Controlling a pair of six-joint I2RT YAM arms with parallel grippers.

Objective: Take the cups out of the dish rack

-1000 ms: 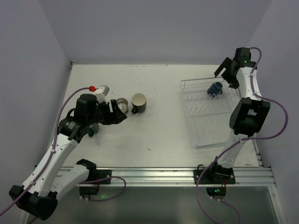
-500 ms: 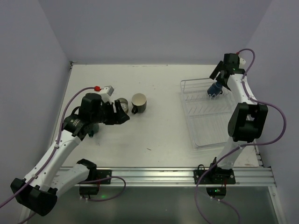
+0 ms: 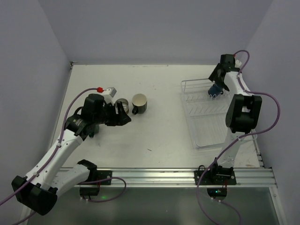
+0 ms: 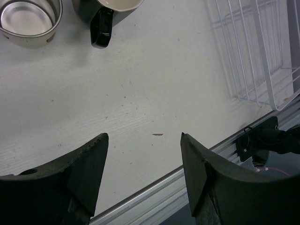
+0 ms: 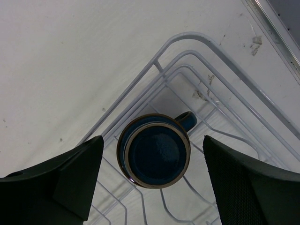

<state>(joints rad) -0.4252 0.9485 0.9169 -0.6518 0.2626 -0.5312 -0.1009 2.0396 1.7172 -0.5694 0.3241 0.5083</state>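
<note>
A blue mug (image 5: 153,151) stands bottom-up at the far corner of the white wire dish rack (image 5: 226,80), its handle pointing toward the corner. My right gripper (image 5: 153,140) hangs over it, open, one finger on each side with a gap to the mug. From above, the mug (image 3: 215,89) sits in the rack (image 3: 211,133) under that gripper (image 3: 218,83). On the table stand a small steel cup (image 3: 123,104) and a dark mug with a cream inside (image 3: 139,103). My left gripper (image 3: 123,116) is open and empty just in front of them.
The left wrist view shows the steel cup (image 4: 29,21), the dark mug's handle (image 4: 100,31) and the rack's wires (image 4: 248,56). A metal rail (image 3: 154,177) runs along the table's near edge. Purple-grey walls close in the back and both sides.
My right gripper has come down and left from beyond the rack's far corner to straddle the blue mug, its jaws narrowing a little. My left arm has edged slightly right.
</note>
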